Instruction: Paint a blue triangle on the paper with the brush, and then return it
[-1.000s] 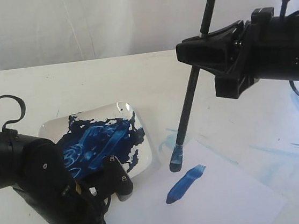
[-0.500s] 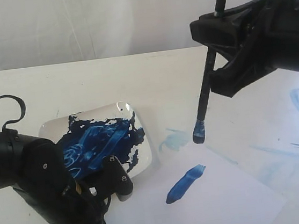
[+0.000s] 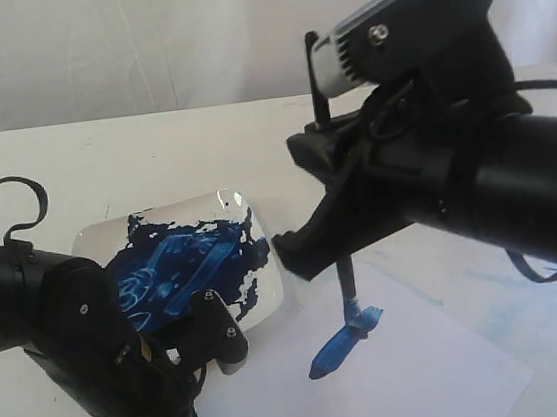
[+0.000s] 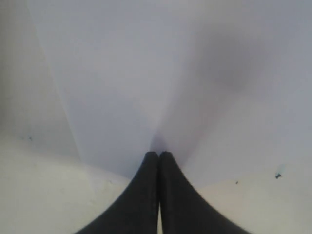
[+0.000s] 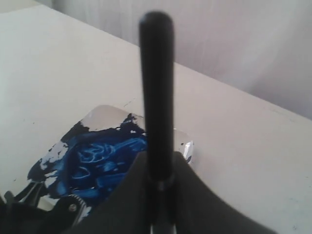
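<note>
Contact is what we see at the tip: the brush (image 3: 345, 283) stands nearly upright, and its blue-stained bristles seem to meet the paper (image 3: 418, 374) at the upper end of a short dark-blue stroke (image 3: 337, 351). That single stroke is the only dark paint we find on the sheet.

Our right hand (image 3: 318, 204) reaches across the middle of the scene and is clamped on the brush. In the right wrist view the black handle (image 5: 157, 97) rises straight up between its jaws, which sit tight against it on both sides.

Our left hand (image 4: 159, 156) has its two fingers pressed together with nothing between them. Their tips rest on the near part of the white sheet (image 4: 146, 73), just beside the dish.

The square white dish (image 3: 273, 295) sits on the pale surface (image 3: 153, 162) to the left of the brush. It is smeared with dark blue paint, and its near corner is touching or overlapping the paper's edge.
</note>
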`<action>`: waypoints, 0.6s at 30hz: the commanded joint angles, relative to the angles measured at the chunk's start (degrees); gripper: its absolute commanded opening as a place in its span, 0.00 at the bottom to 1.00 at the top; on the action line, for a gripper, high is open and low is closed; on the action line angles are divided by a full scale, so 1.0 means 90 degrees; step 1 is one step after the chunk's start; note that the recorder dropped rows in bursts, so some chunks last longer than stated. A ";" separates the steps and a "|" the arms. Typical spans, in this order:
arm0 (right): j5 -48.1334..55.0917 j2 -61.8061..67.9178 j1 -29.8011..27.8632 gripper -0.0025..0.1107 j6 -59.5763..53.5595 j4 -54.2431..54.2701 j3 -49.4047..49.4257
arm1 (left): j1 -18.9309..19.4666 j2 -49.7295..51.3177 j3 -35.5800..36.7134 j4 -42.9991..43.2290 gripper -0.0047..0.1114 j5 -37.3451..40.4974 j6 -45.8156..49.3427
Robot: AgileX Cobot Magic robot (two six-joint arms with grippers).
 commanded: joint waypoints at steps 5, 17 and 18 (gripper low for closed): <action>-0.0296 0.0330 0.0244 0.02 0.0746 -0.0274 -0.0014 | -0.0009 0.0039 0.0059 -0.0053 0.04 0.0324 -0.0016; -0.0345 0.0644 0.0244 0.02 0.1937 -0.1229 -0.0014 | -0.0009 0.0039 0.0059 -0.0053 0.04 0.0411 -0.0016; -0.0345 0.0676 0.0244 0.02 0.1951 -0.1269 -0.0014 | -0.0009 0.0039 0.0059 -0.0053 0.04 0.0411 -0.0016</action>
